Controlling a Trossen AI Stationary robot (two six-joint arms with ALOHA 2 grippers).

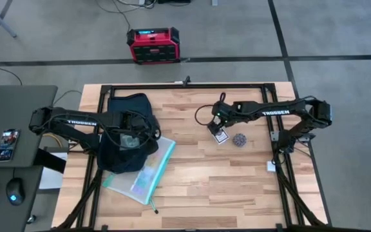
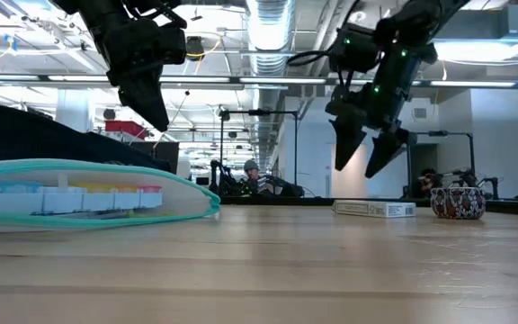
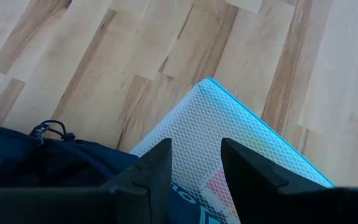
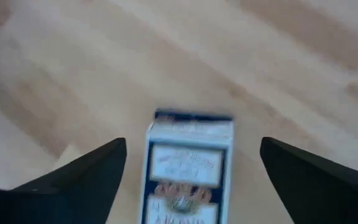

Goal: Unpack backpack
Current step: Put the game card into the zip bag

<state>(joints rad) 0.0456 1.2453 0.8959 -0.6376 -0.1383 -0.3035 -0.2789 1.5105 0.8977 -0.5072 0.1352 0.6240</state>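
The dark navy backpack (image 1: 126, 109) lies flat at the table's left. A teal-edged mesh pouch (image 1: 145, 169) holding coloured items lies on the wood with its far part under the backpack's near edge (image 3: 73, 163). My left gripper (image 3: 194, 168) hangs open above where pouch (image 3: 229, 124) and backpack meet, well off the table (image 2: 156, 108). My right gripper (image 2: 367, 155) stands wide open in the air over a small white and blue box (image 4: 188, 168) that lies flat on the table (image 1: 221, 136). A small patterned bowl (image 2: 458, 202) stands just to the right of the box.
A red-black box (image 1: 153, 45) sits on the floor beyond the far edge. A grey desk (image 1: 11, 129) with a phone and a mouse adjoins the table's left. Bare wood (image 1: 224, 187) stretches across the near middle and right.
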